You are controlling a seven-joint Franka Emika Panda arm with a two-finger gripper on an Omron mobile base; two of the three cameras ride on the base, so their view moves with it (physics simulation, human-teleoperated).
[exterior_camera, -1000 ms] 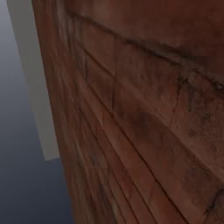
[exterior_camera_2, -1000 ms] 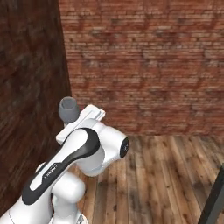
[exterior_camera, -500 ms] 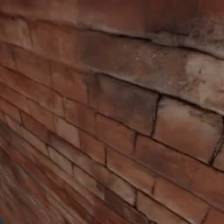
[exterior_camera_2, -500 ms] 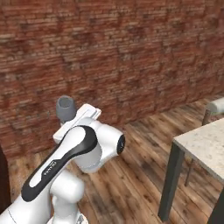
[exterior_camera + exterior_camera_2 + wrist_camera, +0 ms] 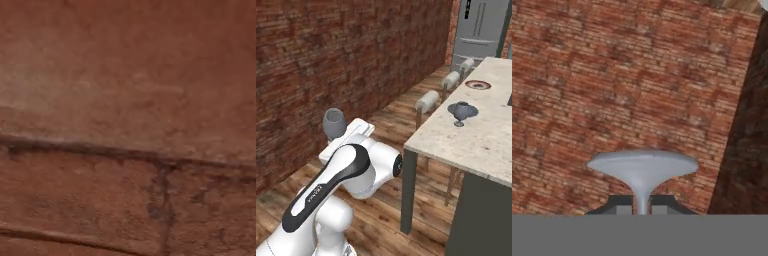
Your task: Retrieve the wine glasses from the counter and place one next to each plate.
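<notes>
A: Hand view first, operator: what do you get there that the base cameras don't give you?

B: You see the claw closed on the stem of a wine glass. Its two dark fingertips sit tight on either side of the thin stem, and the glass's round grey part spreads just beyond them. Behind it you have a red brick wall and a darker wall meeting it at a corner on the right.

A: And the right base view?

B: There you get the wider room. The white arm rises from the lower left, its elbow bent and the hand turned away from the camera toward the brick wall. The held wine glass stands upright above the hand, bowl uppermost, over the wooden floor. To the right you see a stone tabletop with a second wine glass standing on it, and beyond that a white plate with a red rim. Three stools line the tabletop's left side.

A: Left base view?

B: You only get brick up close, with mortar lines.
</notes>
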